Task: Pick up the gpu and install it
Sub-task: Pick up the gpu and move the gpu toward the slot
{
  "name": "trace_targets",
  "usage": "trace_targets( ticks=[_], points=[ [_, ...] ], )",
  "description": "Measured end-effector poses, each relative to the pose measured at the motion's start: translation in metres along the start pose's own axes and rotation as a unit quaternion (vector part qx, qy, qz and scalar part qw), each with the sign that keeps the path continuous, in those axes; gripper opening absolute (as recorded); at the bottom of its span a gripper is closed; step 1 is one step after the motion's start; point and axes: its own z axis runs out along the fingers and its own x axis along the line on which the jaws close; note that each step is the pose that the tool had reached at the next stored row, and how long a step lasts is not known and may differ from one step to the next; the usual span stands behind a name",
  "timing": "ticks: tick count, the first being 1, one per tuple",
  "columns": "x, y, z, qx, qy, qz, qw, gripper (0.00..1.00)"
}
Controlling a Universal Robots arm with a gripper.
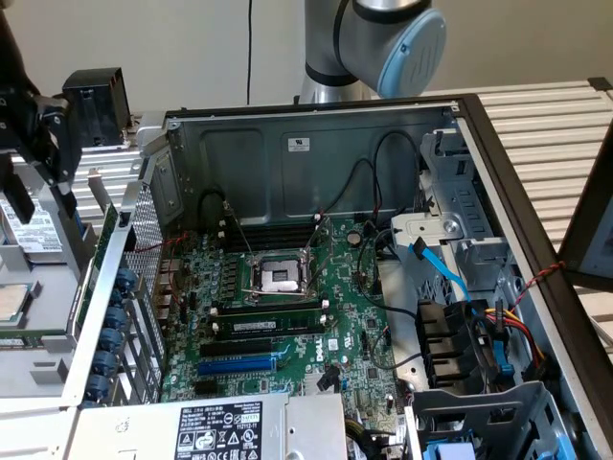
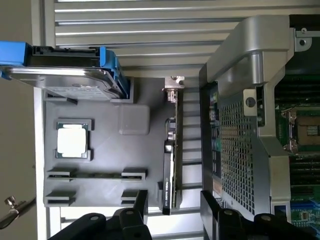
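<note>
Gpu (image 2: pixel 171 150) on edge within the gap of the wide-open, empty pincer (image 2: pixel 174 206)

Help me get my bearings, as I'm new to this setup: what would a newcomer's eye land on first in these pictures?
The open computer case with its large green motherboard takes up the middle of the exterior view, the processor socket at the board's centre. In the wrist view the open gripper hangs over the gpu, which stands on edge at the rim of a grey tray.
</note>
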Motion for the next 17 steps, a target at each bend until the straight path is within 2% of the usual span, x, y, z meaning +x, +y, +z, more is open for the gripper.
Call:
trace_targets(
  ticks=[3,5,9,10,17],
  points=[
    [0.002,0.0000,0.0042,-0.0002,-0.0030,0.000,1.0000,0.54],
    [0.002,-0.0001,0.0061,-0.0004,-0.0064,0.000,1.0000,0.54],
    [0.003,-0.0002,0.0099,-0.0010,-0.0152,-0.001,0.9999,0.54],
    [0.004,-0.0003,0.0111,-0.0011,-0.0165,-0.001,0.9999,0.54],
    [0.013,-0.0016,0.0227,-0.0014,-0.0212,-0.001,0.9998,0.54]
  ],
)
